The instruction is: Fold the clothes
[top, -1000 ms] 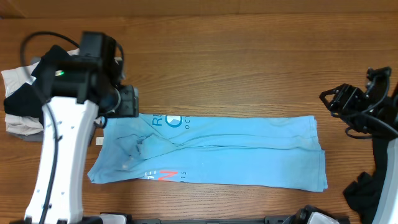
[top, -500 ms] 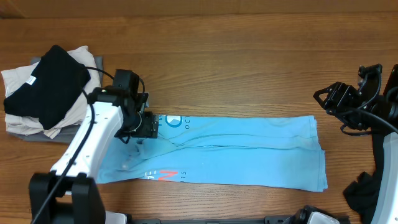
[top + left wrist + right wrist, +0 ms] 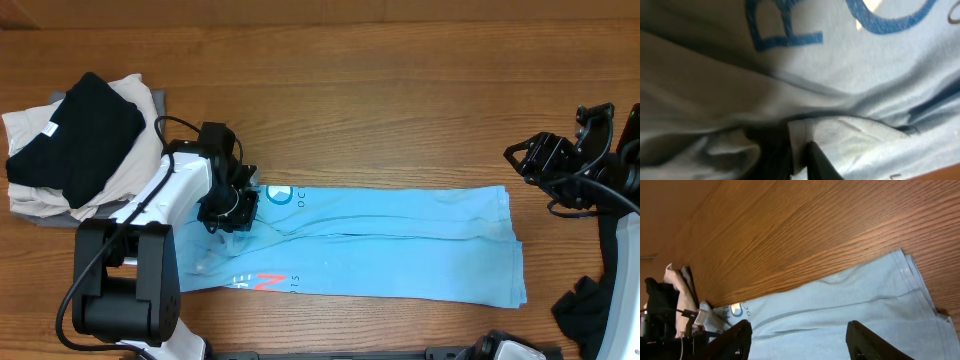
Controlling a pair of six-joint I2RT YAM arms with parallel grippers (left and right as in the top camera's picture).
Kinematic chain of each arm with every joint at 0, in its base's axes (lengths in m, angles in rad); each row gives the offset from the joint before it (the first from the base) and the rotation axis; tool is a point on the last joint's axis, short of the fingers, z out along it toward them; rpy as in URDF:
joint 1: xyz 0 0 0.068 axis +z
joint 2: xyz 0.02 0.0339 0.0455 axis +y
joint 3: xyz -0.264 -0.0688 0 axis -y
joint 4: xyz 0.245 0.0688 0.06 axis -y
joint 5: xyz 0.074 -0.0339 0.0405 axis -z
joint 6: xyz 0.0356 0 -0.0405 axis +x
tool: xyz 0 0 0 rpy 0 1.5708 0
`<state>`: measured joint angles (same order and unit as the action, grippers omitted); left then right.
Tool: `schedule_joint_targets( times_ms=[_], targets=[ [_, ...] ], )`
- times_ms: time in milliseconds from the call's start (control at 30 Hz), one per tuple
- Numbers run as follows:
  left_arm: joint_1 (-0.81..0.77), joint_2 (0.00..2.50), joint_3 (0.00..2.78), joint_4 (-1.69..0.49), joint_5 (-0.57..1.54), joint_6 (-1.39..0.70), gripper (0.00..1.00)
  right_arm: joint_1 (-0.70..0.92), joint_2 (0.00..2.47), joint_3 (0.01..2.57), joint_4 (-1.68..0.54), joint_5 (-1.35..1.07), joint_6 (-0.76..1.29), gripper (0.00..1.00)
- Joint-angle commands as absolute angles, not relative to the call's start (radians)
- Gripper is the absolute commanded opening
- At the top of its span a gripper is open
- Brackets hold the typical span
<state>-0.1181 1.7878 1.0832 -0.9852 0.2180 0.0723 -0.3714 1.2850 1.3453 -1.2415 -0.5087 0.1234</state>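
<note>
At shirt (image 3: 400, 245) left end: left tool (image 3: 232, 205) clamped on a fabric fold | shirt flat on desk (image 3: 400, 100), long axis left-right | right tool (image 3: 522, 168) open, off the other end, not touching

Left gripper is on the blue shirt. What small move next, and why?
Probably raise the left gripper a little: it is shut on a pinch of the blue T-shirt near its left end, so the fabric must clear the table before folding.
</note>
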Motion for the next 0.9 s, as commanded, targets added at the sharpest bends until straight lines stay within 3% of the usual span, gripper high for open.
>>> schedule_joint_targets(
  times_ms=[0,133,367,633,800,833,867],
  targets=[
    [-0.123,1.782,1.081,-1.016,0.263,0.117,0.04,-0.366,1.282,1.348,-1.235,-0.506,0.123,0.65],
    [-0.123,1.765,1.124,-1.103,0.281,0.126,0.04,-0.366,1.282,1.348,-1.235,-0.506,0.123,0.65],
    [-0.132,1.744,1.163,-1.165,0.511,0.205,0.04,-0.366,1.282,1.348,-1.235,-0.506,0.123,0.64],
    [-0.177,1.744,1.160,-1.250,0.525,0.213,0.07,-0.366,1.282,1.348,-1.232,-0.506,0.123,0.65],
    [-0.202,1.744,1.160,-1.298,0.524,0.178,0.25,-0.366,1.282,1.348,-1.232,-0.506,0.123,0.65],
    [-0.202,1.744,1.160,-1.303,0.524,0.175,0.36,-0.366,1.282,1.348,-1.231,-0.506,0.123,0.65],
    [-0.202,1.744,1.160,-1.306,0.521,0.165,0.39,-0.366,1.282,1.348,-1.231,-0.506,0.123,0.64]
  ],
)
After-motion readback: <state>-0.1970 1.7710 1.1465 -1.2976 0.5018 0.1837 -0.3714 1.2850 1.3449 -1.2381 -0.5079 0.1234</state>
